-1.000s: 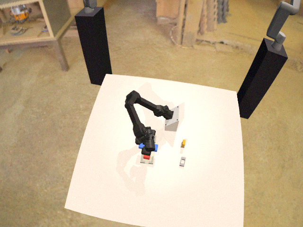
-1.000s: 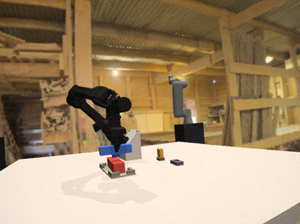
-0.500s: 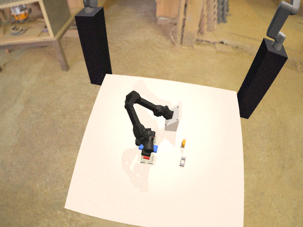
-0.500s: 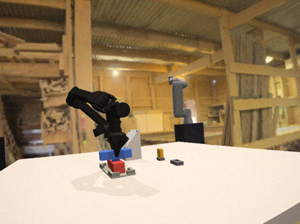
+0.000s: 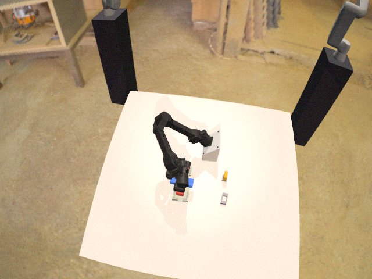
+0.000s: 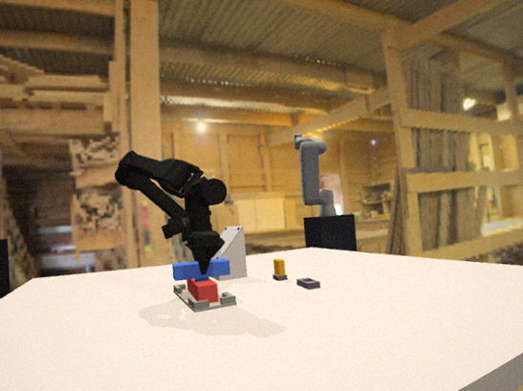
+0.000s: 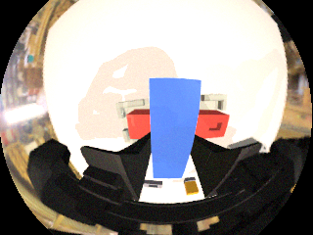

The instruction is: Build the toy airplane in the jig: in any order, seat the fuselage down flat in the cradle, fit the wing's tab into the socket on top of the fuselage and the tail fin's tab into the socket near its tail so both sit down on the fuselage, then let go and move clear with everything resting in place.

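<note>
The red fuselage [image 5: 179, 193] [image 6: 204, 291] [image 7: 139, 124] lies in the pale grey-green cradle [image 6: 198, 304] [image 7: 132, 104]. My gripper [image 6: 203, 271] [image 7: 170, 135] is shut on the blue wing [image 5: 191, 182] [image 6: 183, 270] [image 7: 175, 122] and holds it crosswise just over the fuselage. In the exterior view a bit of blue tab shows between the wing and the fuselage top; how deep it sits in the socket is hidden. The orange tail fin [image 5: 225, 175] [image 6: 279, 267] [image 7: 191, 187] stands upright in a small dark holder, apart from the cradle. A notch shows on the fuselage's right part in the wrist view.
An empty dark-rimmed holder [image 5: 224, 199] [image 6: 308, 283] [image 7: 153, 184] lies near the tail fin. A grey wedge-shaped mount [image 5: 214, 144] [image 6: 239, 254] stands at the arm's base. Two grey arms on black pedestals [image 5: 115, 54] [image 5: 322, 93] stand beyond the table's edge.
</note>
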Motion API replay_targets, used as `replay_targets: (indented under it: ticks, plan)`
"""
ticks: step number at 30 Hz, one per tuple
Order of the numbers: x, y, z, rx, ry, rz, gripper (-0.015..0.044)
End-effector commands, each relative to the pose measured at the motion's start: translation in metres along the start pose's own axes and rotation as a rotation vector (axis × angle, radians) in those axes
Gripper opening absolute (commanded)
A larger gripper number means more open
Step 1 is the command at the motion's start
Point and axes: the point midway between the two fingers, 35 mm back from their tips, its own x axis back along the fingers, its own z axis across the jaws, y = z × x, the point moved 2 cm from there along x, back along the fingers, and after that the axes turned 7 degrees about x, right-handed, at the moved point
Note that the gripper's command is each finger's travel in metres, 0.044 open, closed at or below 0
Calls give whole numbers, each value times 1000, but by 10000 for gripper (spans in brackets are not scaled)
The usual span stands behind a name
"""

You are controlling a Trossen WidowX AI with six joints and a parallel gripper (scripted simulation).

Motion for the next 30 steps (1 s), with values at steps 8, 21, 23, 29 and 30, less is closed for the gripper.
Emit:
replay_targets:
  ticks: [8,21,23,29,30]
  plan:
    - [0,0,0,-1,1,0,440]
    - [77,-2,1,3,4,3,440]
    - [86,-1,-1,4,4,0,440]
    - [86,-1,2,68,4,0,440]
    - [86,-1,2,148,4,0,440]
